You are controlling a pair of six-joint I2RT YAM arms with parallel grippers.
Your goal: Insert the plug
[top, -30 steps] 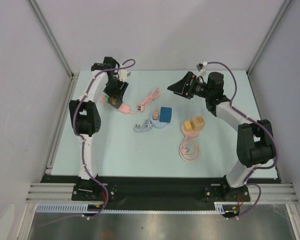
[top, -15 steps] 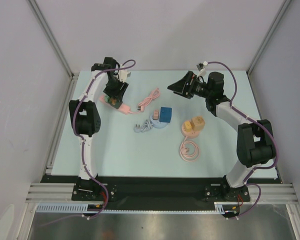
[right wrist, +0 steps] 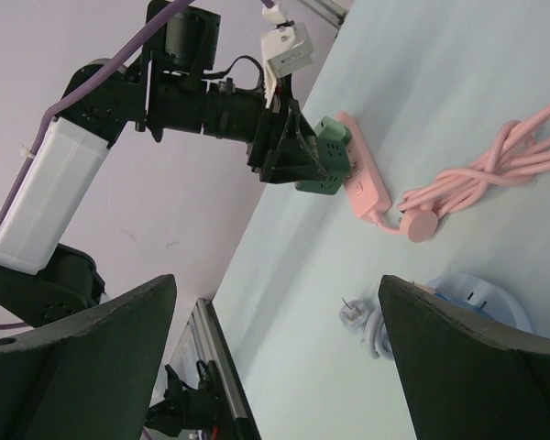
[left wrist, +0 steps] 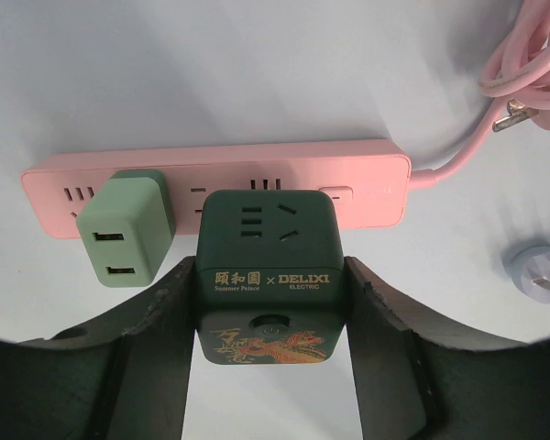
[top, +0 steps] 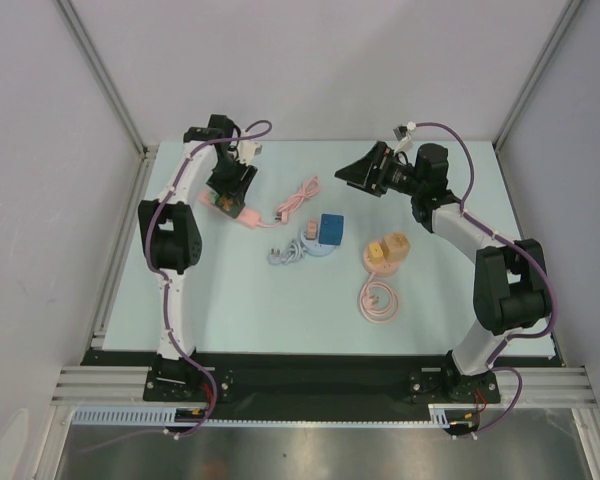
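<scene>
The plug is a dark green cube adapter (left wrist: 268, 266) with gold lettering. It stands on the pink power strip (left wrist: 367, 179), right next to a light green adapter (left wrist: 124, 229). My left gripper (left wrist: 270, 275) is shut on the cube, one finger pressed against each side. Its prongs are hidden under it. In the top view this gripper (top: 227, 195) hangs over the strip (top: 244, 213) at the back left. My right gripper (top: 355, 172) is raised at the back right, open and holding nothing. In the right wrist view the right gripper (right wrist: 277, 284) looks across at the strip (right wrist: 367, 183).
The strip's pink cable (top: 298, 200) lies coiled beside it. Mid-table are a blue cube on a lavender round base (top: 330, 228), a lavender plug with cord (top: 280, 255), tan blocks on an orange base (top: 388, 250) and a pink coiled cord (top: 378, 300).
</scene>
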